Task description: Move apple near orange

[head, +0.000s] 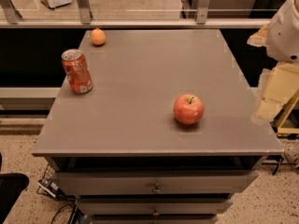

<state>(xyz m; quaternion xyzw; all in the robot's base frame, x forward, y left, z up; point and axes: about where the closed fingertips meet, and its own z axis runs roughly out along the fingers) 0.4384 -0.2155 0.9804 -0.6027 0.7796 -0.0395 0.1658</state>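
The apple is red-pink with a short dark stem and sits upright on the grey cabinet top, right of centre and toward the front. The orange is small and round and lies at the far left corner of the top. My gripper is a pale yellowish shape at the right edge of the view, beyond the cabinet's right side and well right of the apple. It holds nothing that I can see. The white arm shows above it.
A red soda can stands upright near the left edge, between the orange and the front. A metal rail runs behind the cabinet. Drawers with small knobs are below the front edge.
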